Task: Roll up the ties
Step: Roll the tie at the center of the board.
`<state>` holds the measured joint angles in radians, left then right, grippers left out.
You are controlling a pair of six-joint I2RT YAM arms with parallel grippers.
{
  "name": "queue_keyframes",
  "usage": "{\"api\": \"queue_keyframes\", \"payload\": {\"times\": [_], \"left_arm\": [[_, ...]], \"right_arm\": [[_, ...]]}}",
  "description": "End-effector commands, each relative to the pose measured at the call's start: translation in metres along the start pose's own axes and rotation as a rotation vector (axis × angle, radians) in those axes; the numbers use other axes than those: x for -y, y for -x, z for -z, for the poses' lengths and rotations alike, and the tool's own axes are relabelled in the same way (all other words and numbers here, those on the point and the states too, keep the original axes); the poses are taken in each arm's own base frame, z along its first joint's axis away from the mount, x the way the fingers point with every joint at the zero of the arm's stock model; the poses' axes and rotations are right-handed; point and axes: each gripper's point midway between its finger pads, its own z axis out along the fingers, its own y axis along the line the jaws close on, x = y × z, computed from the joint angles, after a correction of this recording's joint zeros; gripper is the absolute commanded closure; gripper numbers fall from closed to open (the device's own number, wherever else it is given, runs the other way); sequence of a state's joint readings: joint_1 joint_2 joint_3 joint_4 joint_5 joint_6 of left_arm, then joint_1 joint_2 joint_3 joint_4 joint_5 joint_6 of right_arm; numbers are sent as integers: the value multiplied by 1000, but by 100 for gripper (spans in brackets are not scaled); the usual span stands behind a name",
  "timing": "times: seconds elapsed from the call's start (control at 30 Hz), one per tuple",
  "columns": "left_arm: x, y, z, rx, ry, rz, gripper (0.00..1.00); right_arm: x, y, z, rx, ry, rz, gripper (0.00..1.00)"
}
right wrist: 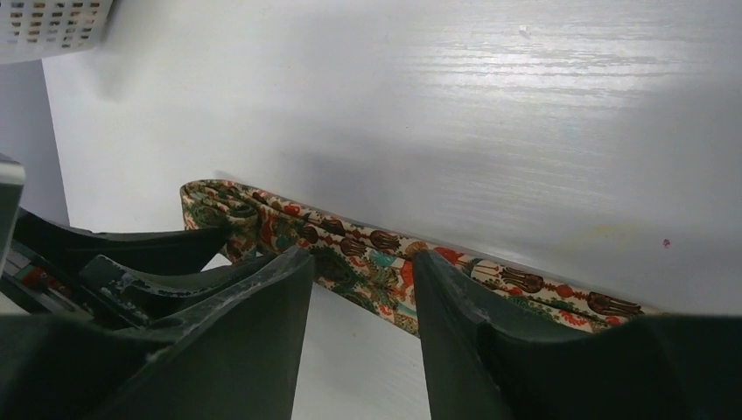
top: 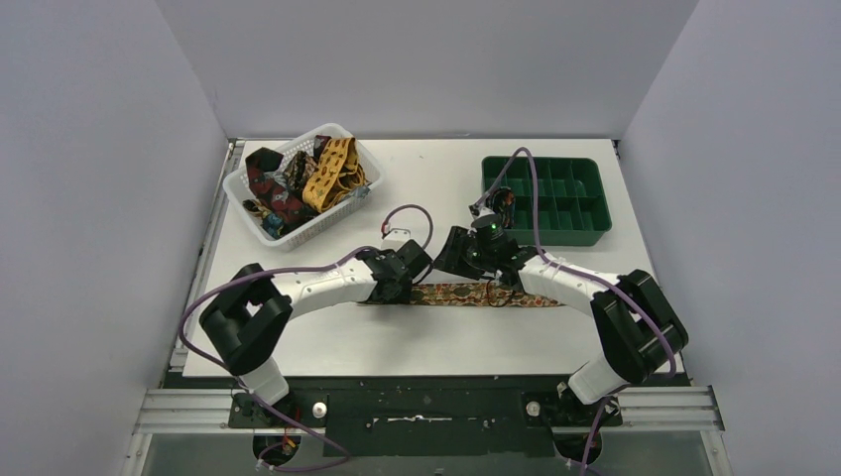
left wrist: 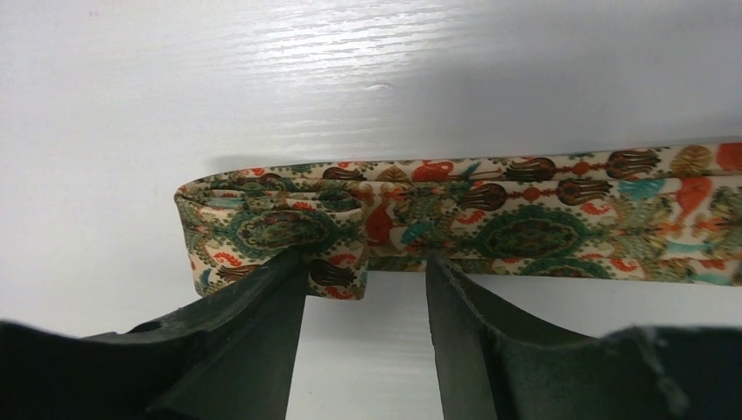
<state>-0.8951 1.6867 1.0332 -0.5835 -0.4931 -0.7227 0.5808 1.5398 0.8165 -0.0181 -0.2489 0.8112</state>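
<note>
**Left wrist view.** Nearest the lens are the two dark fingers of the left hand (left wrist: 366, 267). They stand apart, with their tips at the near edge of the cream, green and orange patterned fabric tie (left wrist: 534, 219). The left fingertip touches the tie's folded end (left wrist: 262, 223). Nothing is clamped between the fingers.

**Right wrist view.** The right hand (right wrist: 363, 262) is likewise apart. It hovers just over the same tie, a little toward 3 o'clock of the fold. I cannot tell whether its tips touch the cloth.

**Tie position, top view.**
- It lies flat on the white bench (top: 327, 347), in the near-middle, running from 9 to 3 o'clock.
- Its 9 o'clock end is doubled over into a short flat fold of a layer or two.
- The rest lies straight and unrolled, partly under the right forearm.

**Other items.**
- The white plastic mesh basket (top: 283, 151) at 10 o'clock holds a heap of loose ties. Among them are a mustard yellow one with brown print (top: 335, 171) and a dark red one (top: 266, 171).
- The dark green compartment tray (top: 545, 239) sits at 2 o'clock. One dark coil can be made out in the compartments that show.

**Progress, judged: early.**
- The tie on the bench has only its starting fold.
- Winding along its whole length is left, then the basket's ties.
- With both hands apart, the loose fold looks liable to spring open.
</note>
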Motion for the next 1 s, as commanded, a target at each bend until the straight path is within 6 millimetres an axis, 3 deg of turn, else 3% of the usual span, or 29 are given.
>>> {"api": "queue_keyframes", "payload": {"times": [0.0,0.17,0.3,0.37,0.47,0.57,0.73,0.83,0.97], "left_arm": [[24,44,34,113,-163,129,47],[3,67,69,215,-265,252,38],[-27,71,86,267,-350,367,33],[-46,62,82,262,-355,420,32],[-72,44,69,230,-363,498,30],[-87,23,57,187,-395,577,28],[-107,9,49,192,-405,682,25],[-110,2,44,174,-422,715,24],[-112,-2,40,155,-431,732,23]], "right_arm": [[-25,20,15,74,125,70,48],[-50,33,21,116,259,225,32],[-71,33,18,162,391,396,25],[-85,22,16,185,465,557,18],[-101,6,4,215,490,814,16],[-123,-10,-7,206,551,959,16],[-147,-25,-27,181,624,1046,15],[-162,-44,-35,159,692,1100,15],[-165,-65,-50,118,730,1178,15]]}}
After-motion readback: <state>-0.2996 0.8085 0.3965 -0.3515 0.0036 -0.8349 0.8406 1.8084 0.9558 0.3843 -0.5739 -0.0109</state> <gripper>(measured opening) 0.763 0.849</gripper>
